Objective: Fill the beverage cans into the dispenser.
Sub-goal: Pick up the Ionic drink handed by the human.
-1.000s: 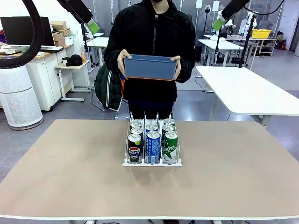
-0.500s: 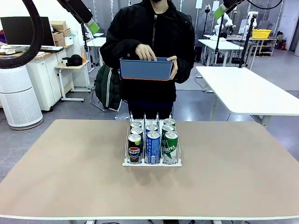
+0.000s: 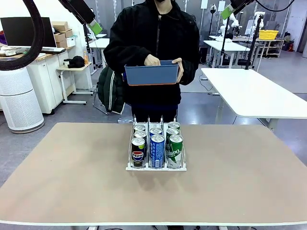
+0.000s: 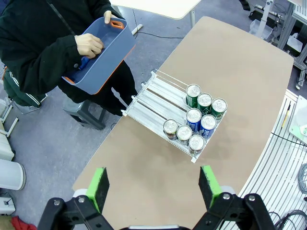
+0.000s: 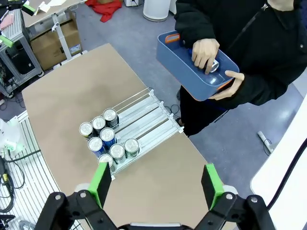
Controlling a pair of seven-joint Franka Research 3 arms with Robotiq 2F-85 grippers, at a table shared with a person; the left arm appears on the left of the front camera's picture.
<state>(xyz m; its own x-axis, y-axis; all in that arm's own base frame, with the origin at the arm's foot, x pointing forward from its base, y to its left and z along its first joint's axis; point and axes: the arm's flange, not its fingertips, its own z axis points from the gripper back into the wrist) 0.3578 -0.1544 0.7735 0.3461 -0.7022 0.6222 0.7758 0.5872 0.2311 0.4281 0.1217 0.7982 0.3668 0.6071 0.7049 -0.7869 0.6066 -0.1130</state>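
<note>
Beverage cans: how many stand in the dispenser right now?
8. Three dark ones in the left lane, two blue ones in the middle, three green ones in the right, all at the dispenser's near end.

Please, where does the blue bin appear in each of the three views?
Front view: the blue bin, top centre, held by the person.
Left wrist view: the blue bin, upper left.
Right wrist view: the blue bin, upper right.
Shared landmark: the can rack on the table.
</note>
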